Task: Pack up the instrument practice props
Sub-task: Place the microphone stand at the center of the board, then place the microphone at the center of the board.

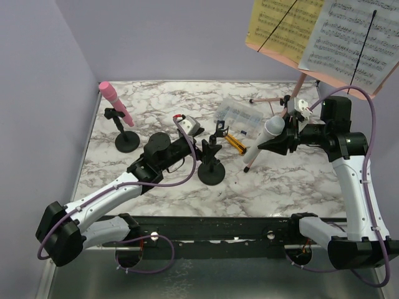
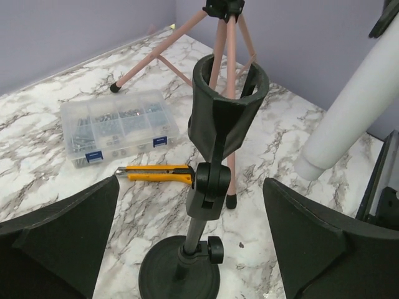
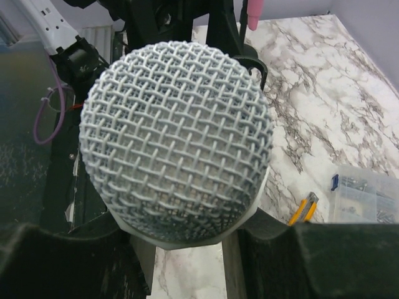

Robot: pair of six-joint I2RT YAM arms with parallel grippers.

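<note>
Top view: the left gripper (image 1: 204, 149) sits at the empty mic holder (image 1: 212, 169), mid-table. The right gripper (image 1: 274, 138) carries the white microphone (image 1: 257, 151) tilted, its tail end low beside the utility knife (image 1: 235, 142). The pink microphone (image 1: 115, 103) stands in the second holder (image 1: 127, 141), far left. Sheet-music pages (image 1: 324, 31) rest on the pink music rack (image 1: 298, 84), upper right.

Left wrist: jaws spread wide either side of the holder's stem, not touching it. Its cup is empty.

Right wrist: jaws pinch the white microphone just under its mesh head.
</note>
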